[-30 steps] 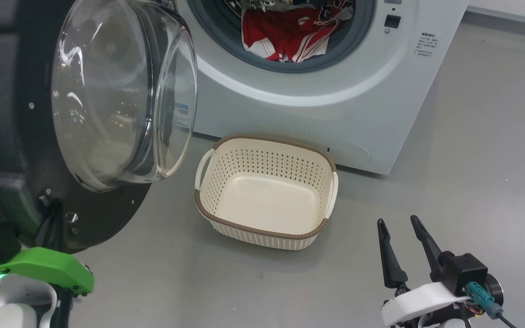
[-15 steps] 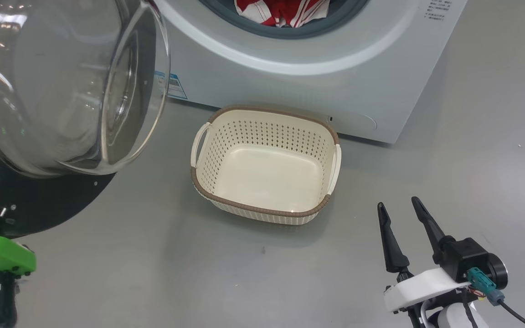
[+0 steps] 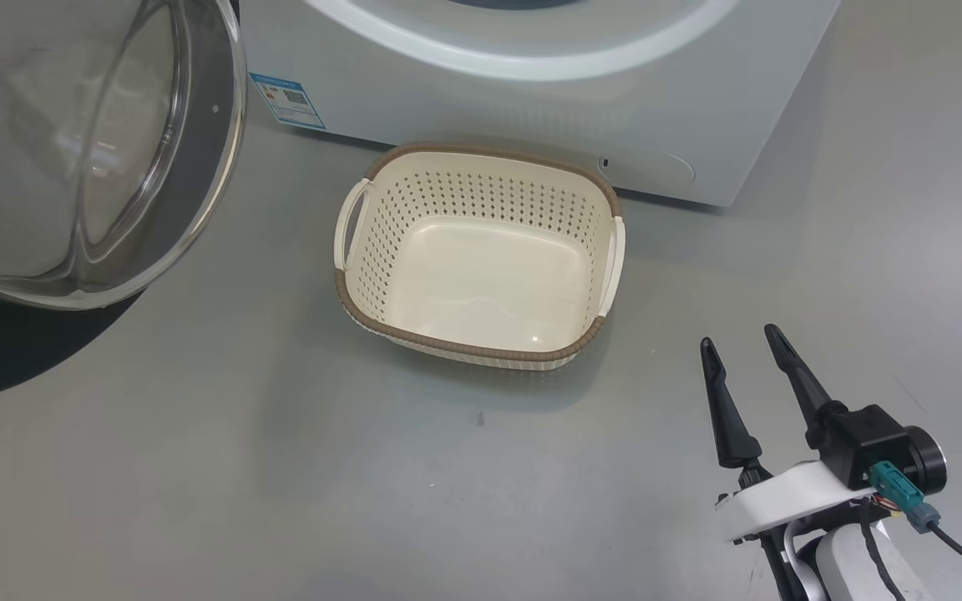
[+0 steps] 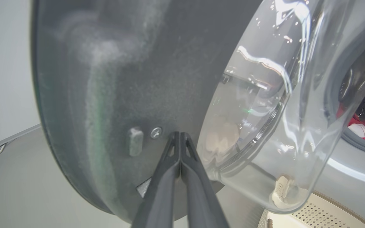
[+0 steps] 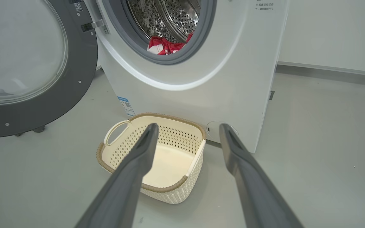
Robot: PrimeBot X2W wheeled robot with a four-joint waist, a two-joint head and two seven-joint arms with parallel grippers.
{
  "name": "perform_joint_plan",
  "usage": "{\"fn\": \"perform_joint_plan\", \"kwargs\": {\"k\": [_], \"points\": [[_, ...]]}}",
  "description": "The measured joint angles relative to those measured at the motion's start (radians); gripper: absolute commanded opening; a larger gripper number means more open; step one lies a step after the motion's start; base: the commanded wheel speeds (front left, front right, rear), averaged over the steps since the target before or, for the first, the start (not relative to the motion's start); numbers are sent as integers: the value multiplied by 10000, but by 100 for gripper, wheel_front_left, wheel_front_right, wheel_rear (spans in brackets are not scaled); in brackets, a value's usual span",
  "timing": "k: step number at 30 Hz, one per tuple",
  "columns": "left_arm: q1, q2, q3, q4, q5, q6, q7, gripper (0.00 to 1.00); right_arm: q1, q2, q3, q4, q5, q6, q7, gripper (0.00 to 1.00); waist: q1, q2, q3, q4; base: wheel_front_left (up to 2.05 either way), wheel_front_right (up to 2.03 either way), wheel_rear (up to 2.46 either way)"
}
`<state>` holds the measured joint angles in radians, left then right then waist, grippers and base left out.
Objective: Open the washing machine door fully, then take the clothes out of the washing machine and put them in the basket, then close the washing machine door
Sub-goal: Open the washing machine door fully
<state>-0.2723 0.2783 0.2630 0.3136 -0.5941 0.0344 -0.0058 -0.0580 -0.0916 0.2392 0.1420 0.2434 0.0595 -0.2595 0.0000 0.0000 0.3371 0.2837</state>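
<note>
Left jaws: the left gripper (image 4: 180, 135) is keeping its two dark fingers pressed together on nothing, tips pointing at the inner face of the washing machine door (image 4: 122, 79), beside a screw (image 4: 156, 132).
Right jaws: the right gripper (image 3: 738, 336) is holding its fingers spread apart and empty above the floor (image 3: 281, 459), with the basket (image 3: 489, 151) lying ahead of its tips.
Door: it is standing swung open, showing a matt dark face and a bulging clear glass bowl.
Clothes: the clothes (image 5: 165, 47), crumpled red-and-white fabric, are lying low in the perforated steel drum (image 5: 173, 15), well apart from both grippers.
Basket: the cream perforated tub with its brown woven-look rim is sitting just before the washing machine (image 5: 233, 79).
In the way: the glass bowl is bulging between the left gripper and the grey-ringed mouth.
</note>
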Motion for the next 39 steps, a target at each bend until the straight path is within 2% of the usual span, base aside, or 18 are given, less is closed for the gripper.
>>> {"fn": "perform_joint_plan", "kwargs": {"k": [7, 19, 39], "points": [[-433, 247, 167, 485, -61, -17, -146, 0, -57, -67, -113, 0, -46, -4, 0, 100, 0, 0, 327, -27, 0, 0, 0], [-620, 230, -159, 1336, -29, -234, -410, 0, -203, -96, -190, 98, -56, -4, 0, 100, 0, 0, 357, 57, 0, 0, 0], [-443, 8, -1434, 1475, 784, -1020, -1141, 0, -353, 244, -194, 462, 199, 100, 0, 100, 0, 0, -1138, -100, 0, 0, 0]]}}
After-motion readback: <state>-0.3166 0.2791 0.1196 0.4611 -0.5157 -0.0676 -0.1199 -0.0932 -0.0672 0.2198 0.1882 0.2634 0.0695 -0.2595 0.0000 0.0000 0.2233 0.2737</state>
